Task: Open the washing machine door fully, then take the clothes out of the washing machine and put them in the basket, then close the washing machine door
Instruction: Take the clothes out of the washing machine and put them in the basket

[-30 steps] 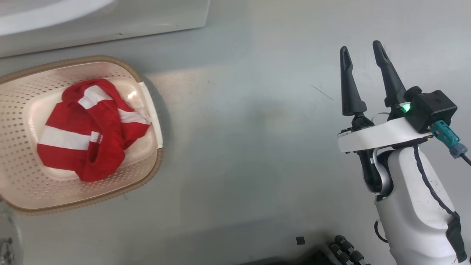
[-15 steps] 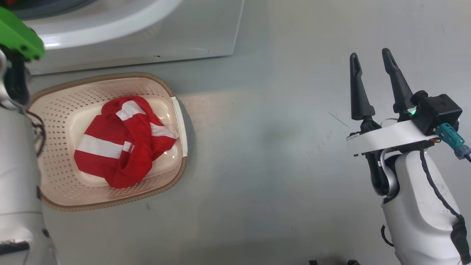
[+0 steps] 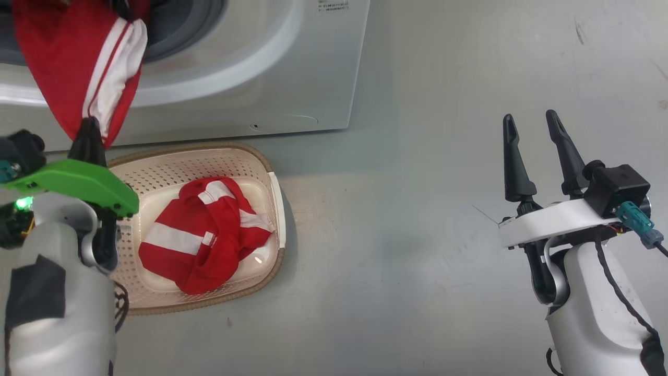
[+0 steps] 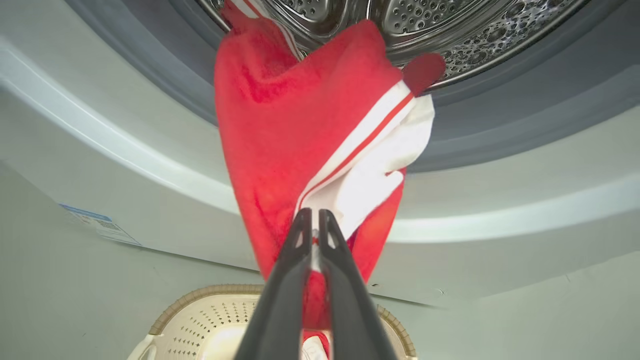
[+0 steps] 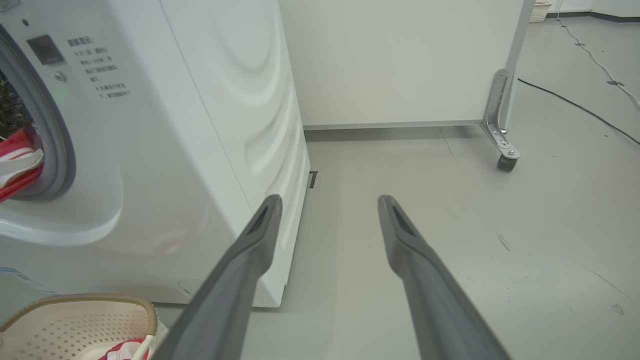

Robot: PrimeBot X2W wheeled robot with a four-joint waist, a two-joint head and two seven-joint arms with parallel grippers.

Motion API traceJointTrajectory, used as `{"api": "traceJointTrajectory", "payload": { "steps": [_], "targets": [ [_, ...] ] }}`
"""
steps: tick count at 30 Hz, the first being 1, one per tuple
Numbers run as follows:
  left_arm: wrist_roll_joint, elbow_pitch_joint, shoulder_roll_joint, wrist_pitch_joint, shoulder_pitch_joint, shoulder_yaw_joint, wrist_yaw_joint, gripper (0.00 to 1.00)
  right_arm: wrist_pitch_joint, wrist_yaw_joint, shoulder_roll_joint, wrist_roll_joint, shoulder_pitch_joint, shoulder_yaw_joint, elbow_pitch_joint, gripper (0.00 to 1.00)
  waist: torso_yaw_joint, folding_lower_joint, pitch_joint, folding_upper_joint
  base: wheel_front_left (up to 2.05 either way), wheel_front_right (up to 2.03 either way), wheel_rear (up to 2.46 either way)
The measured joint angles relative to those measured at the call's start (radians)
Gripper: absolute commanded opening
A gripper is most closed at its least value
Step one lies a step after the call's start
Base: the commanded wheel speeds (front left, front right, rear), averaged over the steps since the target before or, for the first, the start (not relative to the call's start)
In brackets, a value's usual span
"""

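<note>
So, the left pincer (image 4: 312, 234) is clamped tight on the edge of a red striped garment (image 4: 300, 125). Most of the cloth hangs out over the grey gasket (image 4: 525, 115) of the washing machine (image 3: 271, 62), and its far end trails up into the drum (image 4: 425, 15). The basket (image 3: 209, 148) sits on the floor just in front of the machine, at about 6 o'clock from the grip in the left wrist view, with one red piece (image 3: 203, 240) lying in it. I'd pull out until the tail clears the gasket, then lower over the basket's middle before letting go. The right pincer (image 3: 529, 117) hangs spread and empty, well off at 3 o'clock.
</note>
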Motion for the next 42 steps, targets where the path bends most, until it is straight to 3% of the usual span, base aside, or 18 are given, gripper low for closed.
{"api": "traceJointTrajectory", "payload": {
  "steps": [16, 34, 42],
  "targets": [
    [-0.006, 0.085, -0.026, -0.086, 0.288, -0.072, -0.024, 0.0, 0.0, 0.009, 0.002, -0.011, 0.064, -0.006, 0.019, 1.0, 0.014, 0.0, -0.13, 0.0, 0.0, 0.0, 0.0],
    [-0.041, 0.172, -0.038, -0.092, 0.337, -0.191, -0.025, 0.0, 0.0, 0.019, 0.003, -0.027, 0.063, -0.011, -0.002, 1.0, -0.015, 0.0, -0.082, 0.0, 0.0, 0.0, 0.0],
    [-0.09, 0.246, -0.04, -0.034, 0.336, -0.255, -0.026, 0.0, 0.0, 0.021, 0.002, -0.036, 0.06, -0.021, -0.021, 1.0, -0.026, 0.0, -0.028, 0.0, 0.0, 0.0, 0.0]
  ]
}}
